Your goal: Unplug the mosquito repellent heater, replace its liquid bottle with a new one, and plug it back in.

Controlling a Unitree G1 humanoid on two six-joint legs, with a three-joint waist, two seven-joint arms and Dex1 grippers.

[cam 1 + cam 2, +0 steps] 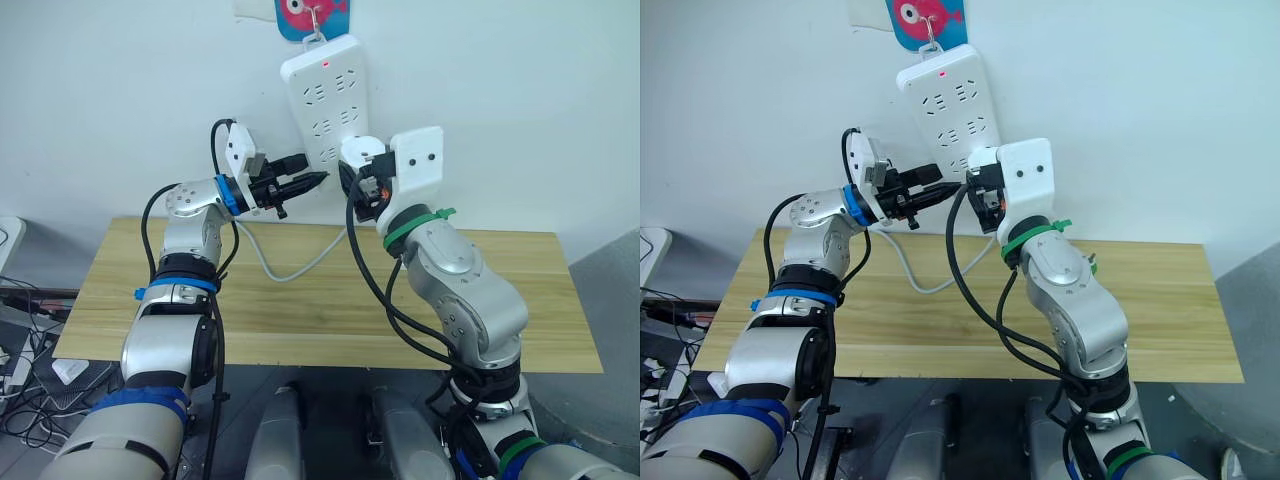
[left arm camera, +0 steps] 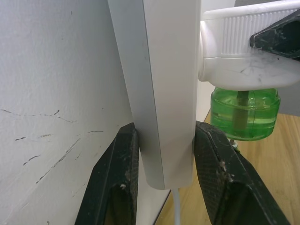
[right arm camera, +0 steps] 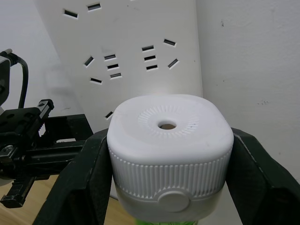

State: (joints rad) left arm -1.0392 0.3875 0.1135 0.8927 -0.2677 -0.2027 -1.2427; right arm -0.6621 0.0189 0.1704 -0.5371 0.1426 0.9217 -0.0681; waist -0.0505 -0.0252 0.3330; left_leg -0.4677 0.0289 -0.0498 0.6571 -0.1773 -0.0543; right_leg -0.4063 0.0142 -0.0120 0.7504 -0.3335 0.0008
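We had our right end effector point(image 3: 168, 187) clamped on the mosquito repellent heater point(image 3: 169, 154), plugged low on the wall-hung power strip point(image 1: 327, 100). Our left end effector point(image 2: 166, 187) gripped the strip's bottom end; a green liquid bottle point(image 2: 243, 112) hung beneath the heater.

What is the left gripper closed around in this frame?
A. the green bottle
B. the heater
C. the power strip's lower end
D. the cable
C: in the left wrist view the left gripper's fingers sit either side of the power strip's lower end, while the right gripper holds the heater with its green bottle.
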